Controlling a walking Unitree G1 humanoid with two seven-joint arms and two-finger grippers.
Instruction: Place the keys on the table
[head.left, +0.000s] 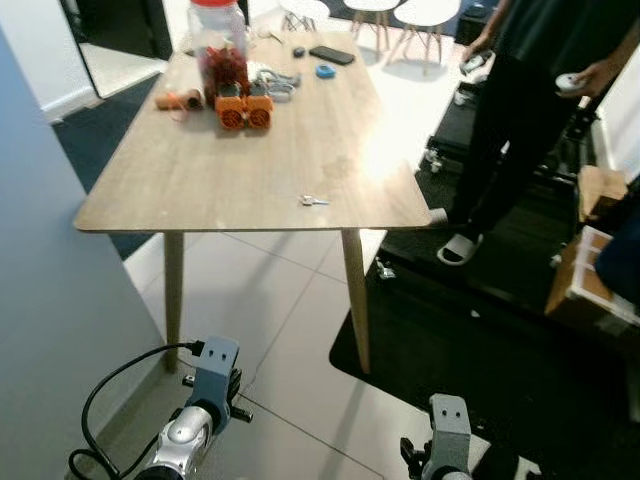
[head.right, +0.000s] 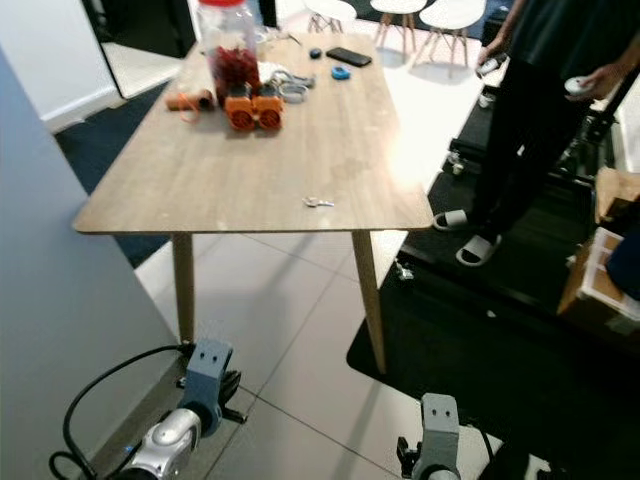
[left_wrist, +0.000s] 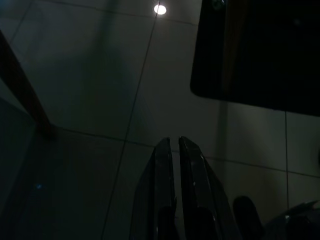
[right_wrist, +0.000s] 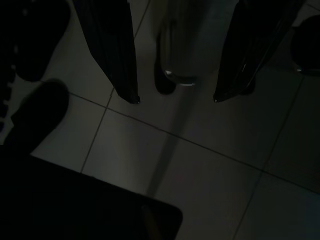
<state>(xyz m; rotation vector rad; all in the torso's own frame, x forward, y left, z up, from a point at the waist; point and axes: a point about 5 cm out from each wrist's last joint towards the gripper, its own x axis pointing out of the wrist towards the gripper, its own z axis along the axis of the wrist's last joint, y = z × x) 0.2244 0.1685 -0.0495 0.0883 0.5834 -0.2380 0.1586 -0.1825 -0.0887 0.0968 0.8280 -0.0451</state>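
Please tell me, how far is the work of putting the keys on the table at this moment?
It looks done: the keys lie on the table near its front edge, with nothing touching them. Nothing is in hand: the left pincer hangs low over the floor tiles with its fingers together, and the right pincer hangs open, holding nothing. Nothing visible is left to do for this task.

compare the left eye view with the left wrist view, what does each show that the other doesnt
Left eye view alone: the wooden table with the keys lying near its front edge, a jar, a phone, and a person standing to the right. Left wrist view alone: a close view of the left tool, fingers together, hanging over dim tiles. Both: the left tool, the tiled floor, a table leg and the dark mat.
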